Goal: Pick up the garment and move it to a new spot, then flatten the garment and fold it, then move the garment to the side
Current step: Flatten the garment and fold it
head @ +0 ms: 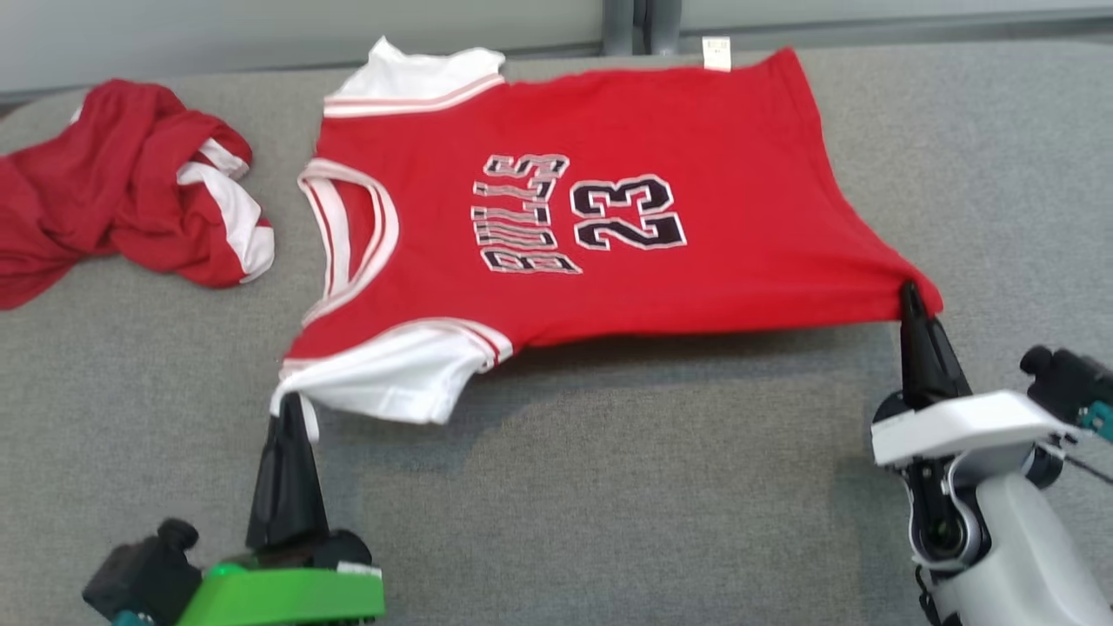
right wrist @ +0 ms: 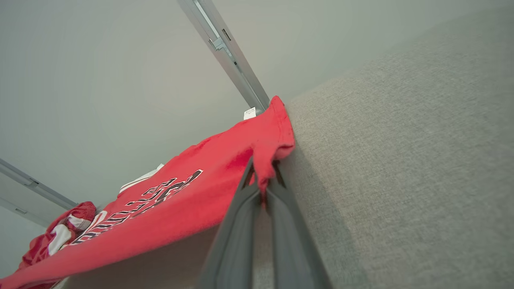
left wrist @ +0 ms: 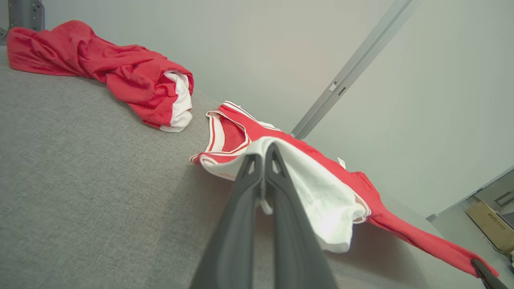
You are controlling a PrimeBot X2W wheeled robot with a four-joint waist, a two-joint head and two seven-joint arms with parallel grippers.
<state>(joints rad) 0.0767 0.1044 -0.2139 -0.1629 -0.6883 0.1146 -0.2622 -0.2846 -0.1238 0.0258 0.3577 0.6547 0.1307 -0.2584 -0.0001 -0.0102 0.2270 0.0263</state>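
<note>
Left end effector (head: 291,404) holds jersey (head: 739,174) above grey cushion (head: 609,487).

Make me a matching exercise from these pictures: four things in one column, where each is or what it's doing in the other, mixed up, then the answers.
1 left gripper
2 right gripper
3 crumpled red garment
4 white label

A at the Bulls jersey's far edge
B shut on the jersey's red bottom corner
C heaped on the grey surface, left of the jersey
D shut on the jersey's white sleeve

Pairs: 1-D, 2-B, 3-C, 4-A
</note>
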